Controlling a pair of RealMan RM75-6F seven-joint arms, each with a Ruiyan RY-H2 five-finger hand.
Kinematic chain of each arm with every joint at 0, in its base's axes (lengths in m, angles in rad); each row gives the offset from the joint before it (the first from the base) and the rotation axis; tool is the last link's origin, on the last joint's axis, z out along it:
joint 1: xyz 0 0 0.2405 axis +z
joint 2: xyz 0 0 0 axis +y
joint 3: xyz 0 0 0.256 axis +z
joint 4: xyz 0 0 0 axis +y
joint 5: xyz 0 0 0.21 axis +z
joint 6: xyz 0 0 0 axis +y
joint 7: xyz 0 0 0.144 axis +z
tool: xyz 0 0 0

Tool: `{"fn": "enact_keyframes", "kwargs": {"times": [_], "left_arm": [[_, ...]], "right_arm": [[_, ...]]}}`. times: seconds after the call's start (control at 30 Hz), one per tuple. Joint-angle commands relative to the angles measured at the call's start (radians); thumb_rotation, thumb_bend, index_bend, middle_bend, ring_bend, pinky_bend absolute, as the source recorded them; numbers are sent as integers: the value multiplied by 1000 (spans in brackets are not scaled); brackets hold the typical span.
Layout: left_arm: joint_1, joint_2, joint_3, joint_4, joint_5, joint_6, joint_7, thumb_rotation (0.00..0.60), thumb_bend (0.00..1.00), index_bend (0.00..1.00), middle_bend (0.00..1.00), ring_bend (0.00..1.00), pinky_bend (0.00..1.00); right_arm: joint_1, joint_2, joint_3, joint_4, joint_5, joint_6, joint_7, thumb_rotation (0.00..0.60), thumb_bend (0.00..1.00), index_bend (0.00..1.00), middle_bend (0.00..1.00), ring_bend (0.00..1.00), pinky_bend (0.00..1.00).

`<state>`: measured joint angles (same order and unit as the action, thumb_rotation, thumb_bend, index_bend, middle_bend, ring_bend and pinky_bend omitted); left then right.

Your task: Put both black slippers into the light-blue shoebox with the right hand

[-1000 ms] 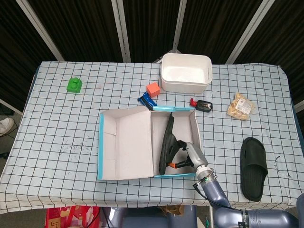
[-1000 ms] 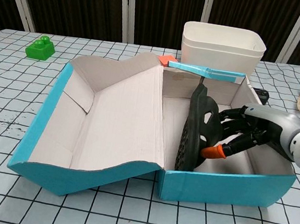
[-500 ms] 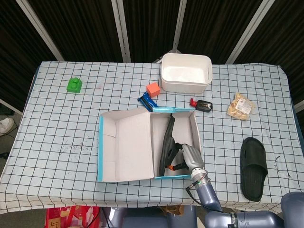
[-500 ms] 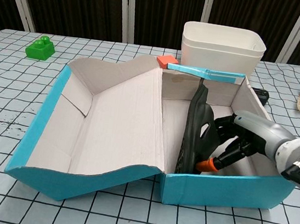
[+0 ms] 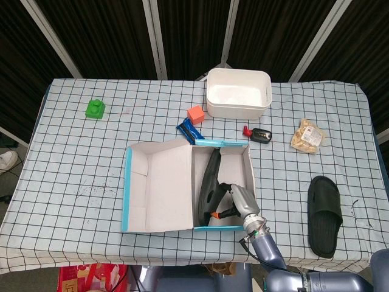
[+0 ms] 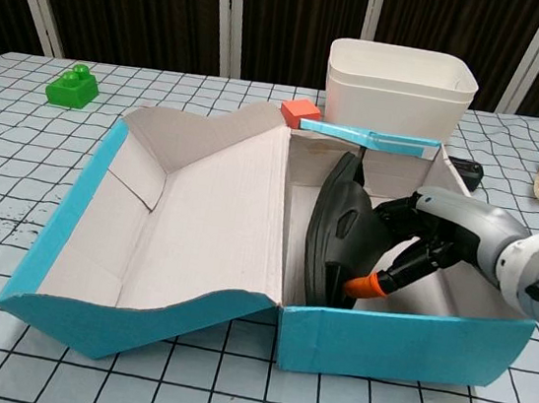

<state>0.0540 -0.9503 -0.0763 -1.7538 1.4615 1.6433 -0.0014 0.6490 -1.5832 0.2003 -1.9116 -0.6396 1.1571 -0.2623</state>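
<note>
The light-blue shoebox (image 5: 130,182) sits open toward the front edge of the table (image 5: 73,152), its hinged lid folded out flat to the left and showing pale cardboard inside; only the outer walls carry the blue colour. Inside the box's right compartment one black slipper (image 6: 337,232) stands on its edge, tilted, its sole turned toward the lid and its strap side toward the right hand (image 6: 430,245). That hand reaches into the box over the right wall and its dark fingers (image 6: 396,218) close around the slipper's strap; an orange fingertip shows low beside the sole. The other black slipper (image 5: 323,214) lies flat, sole down, near the front right corner of the table, well apart from the box.

The lower part of the upright slipper is hidden behind the box's front wall in the chest view, so whether it touches the box floor cannot be told. The left hand shows in neither view. From the head view the right hand is small and partly covers the slipper.

Behind the box lie an orange block (image 5: 195,113) and a blue wrapper (image 5: 188,129), with a white tub (image 5: 237,92) toward the back edge and a green block (image 5: 95,109) near the back left corner.
</note>
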Motion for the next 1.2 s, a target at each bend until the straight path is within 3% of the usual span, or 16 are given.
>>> {"fn": "enact_keyframes", "kwargs": {"times": [0.03,0.2,0.37,0.7,0.9,1.2], "left_arm": [[0,0,0,0,1,0,0,600,458,37,32,0,16],[1,0,1,0,3,1,1,600,458,37,32,0,16],[0,0,2,-1,4,0,1,600,458,37,32,0,16],[1,3,4,-1,6,0,-3,600,458,37,32,0,16],[2,3,5,-3,8,1,-2,600,458,37,32,0,16],[1,2,5,-4,6,0,3,600,458,37,32,0,16]], "right_arm": [[8,24,-2,-19,25,-34,-18,600,362,296,258,135,153],[23,53,-2,-32,65,-80,-31,600,361,104,154,48,50],[38,68,-6,-34,91,-105,-44,600,341,26,99,23,38],[52,106,11,-65,115,-93,-52,600,338,0,77,13,38],[70,152,12,-93,154,-120,-63,600,234,0,44,2,32],[96,194,11,-127,195,-120,-78,600,176,0,21,0,27]]}}
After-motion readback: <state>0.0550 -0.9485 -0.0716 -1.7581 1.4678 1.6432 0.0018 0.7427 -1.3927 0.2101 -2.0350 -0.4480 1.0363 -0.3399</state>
